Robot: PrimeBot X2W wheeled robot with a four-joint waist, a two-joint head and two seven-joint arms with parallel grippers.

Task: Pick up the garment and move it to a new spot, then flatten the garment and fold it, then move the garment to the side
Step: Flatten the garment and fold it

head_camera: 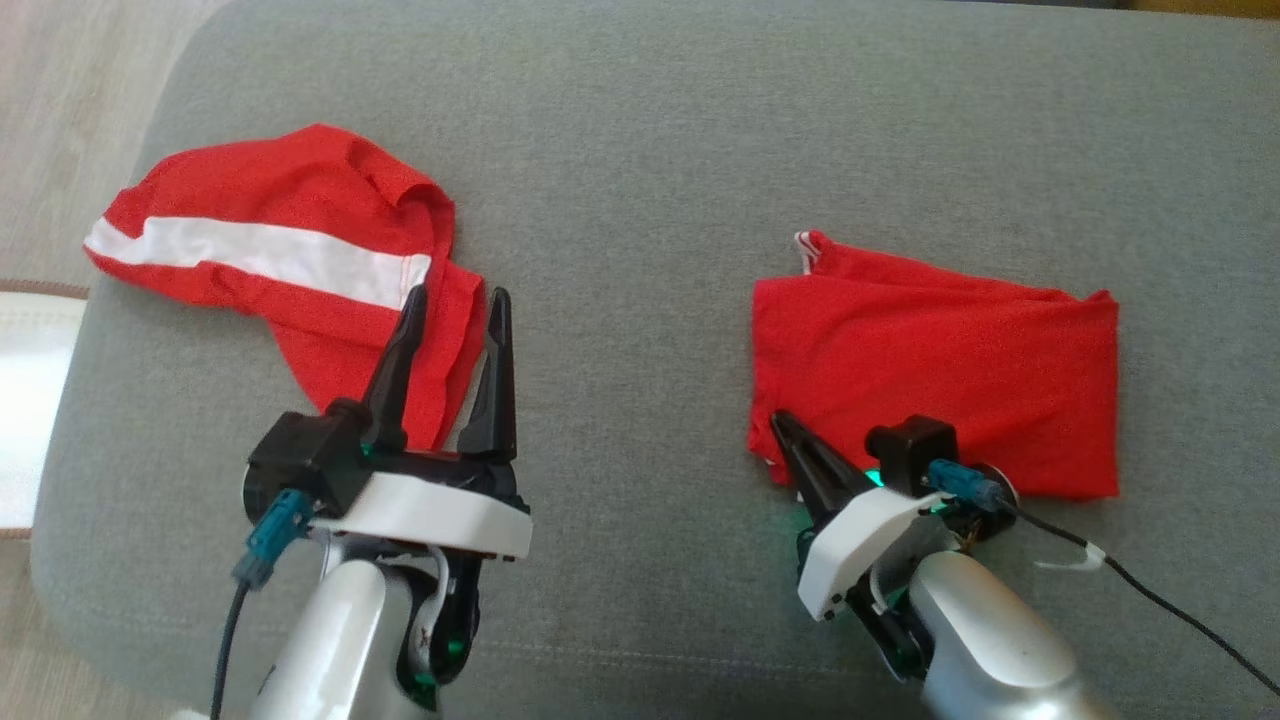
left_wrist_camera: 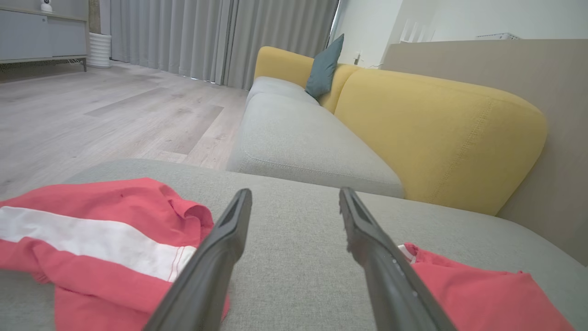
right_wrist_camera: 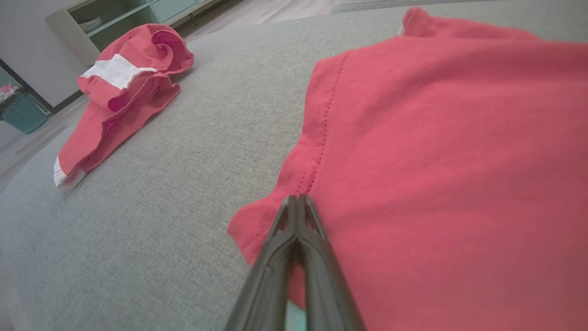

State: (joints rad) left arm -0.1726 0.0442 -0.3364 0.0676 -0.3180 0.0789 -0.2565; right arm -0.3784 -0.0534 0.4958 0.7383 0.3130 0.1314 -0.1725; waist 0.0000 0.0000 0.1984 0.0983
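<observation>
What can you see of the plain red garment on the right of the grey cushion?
The plain red garment is soft, thin-looking cloth, folded into a rough rectangle, lying flat with slight wrinkles on the grey cushion. A stitched hem runs along its left edge, and white trim peeks out at its far left corner. The right tool is shut on its near left corner.

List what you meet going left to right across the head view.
pale wooden floor → crumpled red fabric garment with a white stripe → open left tool → folded plain red fabric garment → thin black cable
</observation>
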